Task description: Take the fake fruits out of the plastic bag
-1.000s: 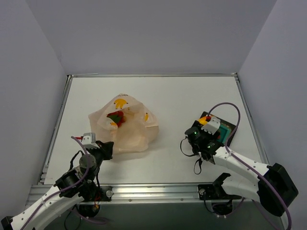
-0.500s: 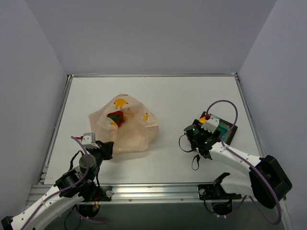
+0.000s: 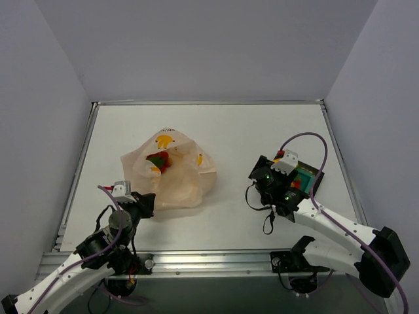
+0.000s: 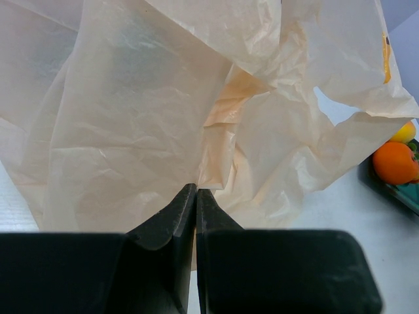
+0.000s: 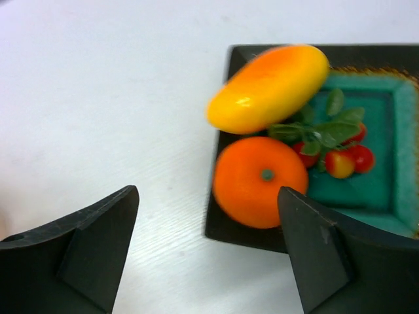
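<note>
Left jaws pinch plastic bag [image 4: 131,131]; right jaws spread wide.

We see a white table [image 3: 236,131] boxed in on three sides by plain pale lilac-grey walls [image 3: 203,46]. A metal rail [image 3: 209,260] runs along its near edge, and the light falls soft and even throughout.

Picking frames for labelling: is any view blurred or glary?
Right wrist: mango, orange and tray slightly blurred, small glint on the mango. Left wrist: bag crisp, light glowing through it. Top: sharp, evenly lit, soft shadows.
</note>
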`<state>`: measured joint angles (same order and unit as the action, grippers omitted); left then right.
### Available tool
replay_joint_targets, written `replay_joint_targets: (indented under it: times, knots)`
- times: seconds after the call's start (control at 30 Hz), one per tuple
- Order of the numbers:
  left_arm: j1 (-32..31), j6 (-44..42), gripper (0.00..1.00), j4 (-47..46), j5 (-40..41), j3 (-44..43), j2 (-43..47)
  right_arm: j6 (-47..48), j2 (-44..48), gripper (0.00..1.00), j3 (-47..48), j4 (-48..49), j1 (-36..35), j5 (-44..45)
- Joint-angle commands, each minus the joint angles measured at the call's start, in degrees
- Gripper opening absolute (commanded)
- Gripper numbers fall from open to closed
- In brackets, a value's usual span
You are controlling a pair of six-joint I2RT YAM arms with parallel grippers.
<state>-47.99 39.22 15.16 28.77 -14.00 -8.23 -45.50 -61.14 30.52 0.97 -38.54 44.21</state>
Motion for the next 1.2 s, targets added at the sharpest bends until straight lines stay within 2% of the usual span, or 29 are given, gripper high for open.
replay_joint_targets:
  times: [0.0, 0.03, 0.07, 0.1, 0.13, 0.23, 0.37, 0.6, 0.73, 0.87, 0.97, 1.1, 1.17]
  knots:
    - [0.26, -0.20, 0.02, -0.22, 1.02, -1.20, -0.30, 5.13, 2.87, 0.78, 5.59, 1.22, -8.09, 4.22]
    - [0.26, -0.11, 0.02, -0.30, 1.02, -1.29, -0.30, 6.63, 1.74, 0.72, 6.38, 3.23, -9.87, 3.79]
    - [0.26, -0.02, 0.02, -0.30, 1.28, -1.55, -0.47, 8.74, 0.86, 0.57, 7.70, 5.33, -11.54, -0.22]
    - [0.26, 0.15, 0.02, -0.22, 1.46, -1.73, -0.73, 13.02, -1.67, 0.50, 8.14, 7.62, -13.90, -3.39]
    - [0.26, 0.24, 0.02, 0.04, 1.81, -2.43, -0.91, 14.63, -3.35, 0.35, 8.84, 12.25, -15.06, -6.47]
    - [0.26, 1.12, 0.02, 1.89, 3.65, -4.36, -0.56, 21.73, -10.82, 0.22, 11.92, 21.42, -20.07, -18.25]
    - [0.26, 3.39, 0.02, 7.49, 6.64, -6.04, 2.24, 27.47, -21.63, 0.20, 18.86, 27.58, -26.05, -23.81]
    - [0.26, 9.90, 0.02, 19.55, 12.71, -8.50, 7.70, 28.01, -40.51, 0.20, 30.02, 34.10, -27.20, -26.10]
    - [0.26, 11.66, 0.02, 22.28, 12.97, -9.99, 9.55, 27.39, -43.18, 0.21, 35.04, 35.41, -27.90, -26.19]
    - [0.26, 12.46, 0.02, 23.69, 12.71, -11.49, 6.75, 28.27, -40.82, 0.21, 34.17, 33.23, -28.87, -16.63]
    - [0.18, 12.54, 0.02, 22.47, 12.19, -11.40, 5.51, 27.48, -37.13, 0.20, 32.33, 27.78, -28.87, -8.38]
    - [0.26, 12.11, 0.02, 20.70, 11.39, -11.49, 4.37, 26.16, -27.75, 0.20, 25.48, 21.45, -28.87, 12.33]
    - [0.26, 11.84, 0.02, 20.26, 10.95, -11.75, 3.23, 25.55, -23.16, 0.22, 21.70, 20.65, -28.43, 16.95]
